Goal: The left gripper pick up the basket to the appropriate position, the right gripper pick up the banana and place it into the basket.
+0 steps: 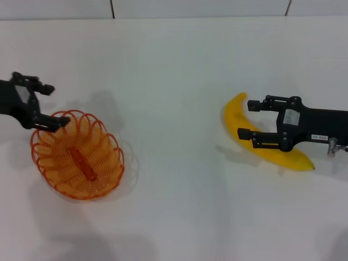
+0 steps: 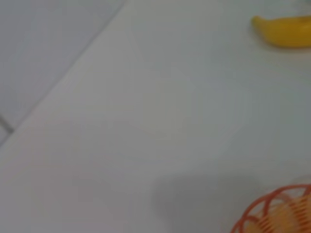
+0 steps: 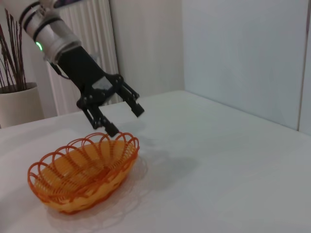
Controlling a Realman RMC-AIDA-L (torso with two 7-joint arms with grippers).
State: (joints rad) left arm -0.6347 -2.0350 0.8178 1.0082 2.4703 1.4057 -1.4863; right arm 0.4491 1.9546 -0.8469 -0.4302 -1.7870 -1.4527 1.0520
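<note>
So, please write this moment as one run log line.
left gripper: open, at basket rim | right gripper: open, above banana | banana on table

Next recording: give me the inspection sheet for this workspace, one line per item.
Surface: white table, no spills.
Basket: upright on the table's left side, no fruit inside.
Banana: lying on the table's right side.
Clutter: nothing seen.
Left gripper: open, one finger at the basket's far rim, nothing held.
Right gripper: open, fingers above the banana.
Cables: nothing seen.
Surroundings: plant pot, white curtain, walls.
</note>
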